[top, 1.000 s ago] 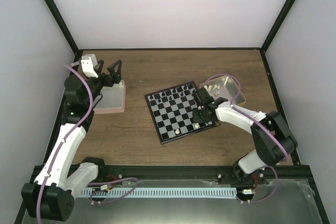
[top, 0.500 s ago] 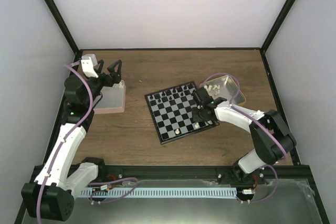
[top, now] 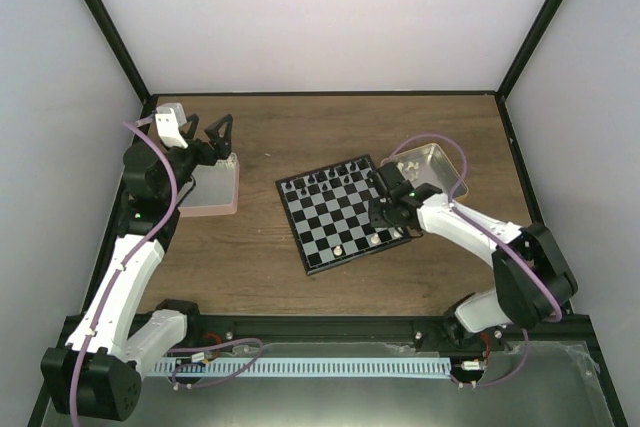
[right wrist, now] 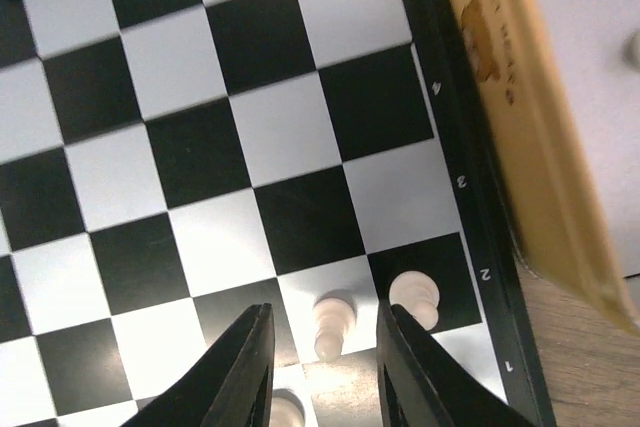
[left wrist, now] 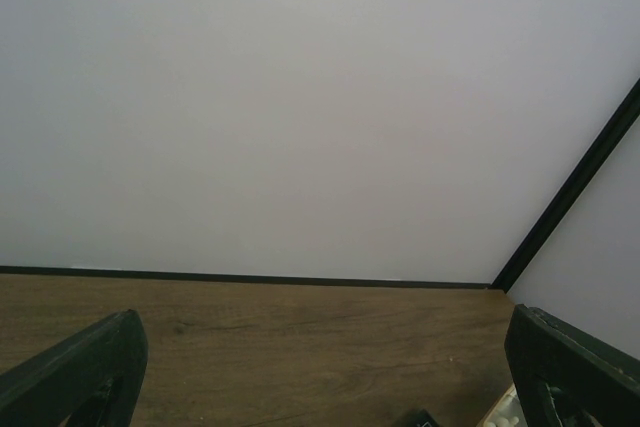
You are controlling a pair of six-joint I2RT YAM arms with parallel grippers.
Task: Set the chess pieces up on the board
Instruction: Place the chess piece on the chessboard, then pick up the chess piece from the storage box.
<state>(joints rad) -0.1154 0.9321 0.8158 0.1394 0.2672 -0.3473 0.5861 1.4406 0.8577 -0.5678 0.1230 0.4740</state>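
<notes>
Top external coverage places the board (top: 335, 217) near the middle of the wooden table (top: 300, 127), turned at a slant. The right gripper (top: 383, 215) is set low over the board's right-hand edge. The left gripper (top: 207, 133) is poised above the far end of the pink tray (top: 226, 209), well apart from the board. Black chessmen (top: 325, 181) are lined along the board's far row, and a few white pieces are seen near its near edge. More cream-white chess pieces (top: 405, 165) are gathered in the tan tray (top: 445, 175), which lies just beside the board's far right corner. From the right wrist, the right gripper's fingers (right wrist: 250, 367) are seen parted around a middle white piece (right wrist: 333, 325), which stands upright on a pale square. A sliver of board shows on either side of this piece, so it is flanked but not clamped. A neighbouring white piece (right wrist: 415, 297) stands on the black square next to it, beside the border mark 2, and a third white piece (right wrist: 285, 412) is partly cut off at the bottom edge. The tan tray's wall (right wrist: 530, 147) is seen running along the board's black border. From the left wrist, the left gripper's fingers (left wrist: 80, 377) are seen at the two lower corners, spread wide, with only wood and pale wall (left wrist: 300, 97) between them.
</notes>
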